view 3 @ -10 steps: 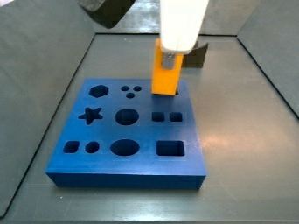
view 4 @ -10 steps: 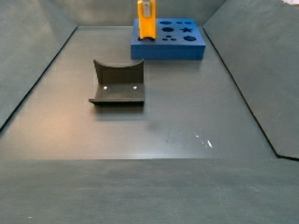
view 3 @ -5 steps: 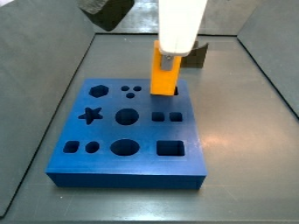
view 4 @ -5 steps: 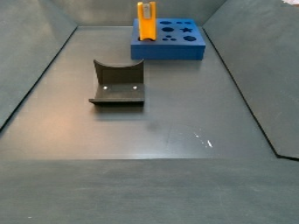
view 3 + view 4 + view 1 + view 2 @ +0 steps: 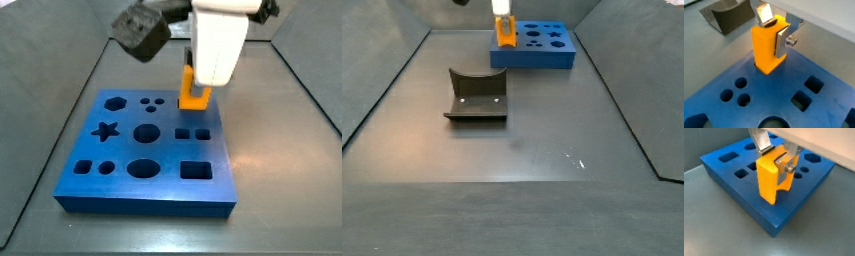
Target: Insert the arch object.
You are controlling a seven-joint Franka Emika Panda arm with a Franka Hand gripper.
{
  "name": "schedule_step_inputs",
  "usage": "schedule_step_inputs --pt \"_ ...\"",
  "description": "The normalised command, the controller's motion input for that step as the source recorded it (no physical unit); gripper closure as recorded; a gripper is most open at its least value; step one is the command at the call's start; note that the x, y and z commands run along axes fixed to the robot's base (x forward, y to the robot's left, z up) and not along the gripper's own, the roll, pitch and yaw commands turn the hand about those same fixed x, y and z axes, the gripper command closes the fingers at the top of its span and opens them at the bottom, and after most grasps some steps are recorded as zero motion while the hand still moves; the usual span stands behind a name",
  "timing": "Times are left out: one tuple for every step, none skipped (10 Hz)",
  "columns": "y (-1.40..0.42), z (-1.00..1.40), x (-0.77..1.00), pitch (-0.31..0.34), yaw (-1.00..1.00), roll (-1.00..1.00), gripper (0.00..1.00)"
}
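Observation:
My gripper (image 5: 775, 30) is shut on the arch object (image 5: 767, 50), an upright orange block with a rounded notch in one side, seen in a wrist view (image 5: 771, 183). Its lower end stands in a slot near the far edge of the blue board (image 5: 711, 102). The silver fingers (image 5: 765, 149) clamp its upper part. In both side views the arch object (image 5: 195, 95) (image 5: 504, 35) stands low on the board (image 5: 147, 200) (image 5: 536, 58) under the white gripper body (image 5: 214, 45). No small olive-brown block shows.
The board has several shaped holes: star, hexagon, rounds and squares. The dark fixture (image 5: 476, 95) stands on the grey floor away from the board and shows in a wrist view (image 5: 724, 15). Grey walls enclose the floor.
The gripper has come down with the orange piece, which now shows shorter above the board. The wrist looks turned in a side view.

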Motion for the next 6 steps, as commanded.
schedule_step_inputs --pt "0.00 -0.38 -0.05 -0.077 0.00 0.00 1.00" --pt "0.00 -0.36 -0.07 -0.084 0.00 0.00 1.00" --pt "0.00 -0.32 -0.12 -0.091 0.00 0.00 1.00" --pt "0.00 -0.11 -0.14 -0.141 0.05 -0.03 1.00" --pt "0.00 -0.05 0.00 -0.051 0.00 -0.05 1.00" --pt "0.00 0.00 0.00 -0.006 0.00 0.00 1.00"
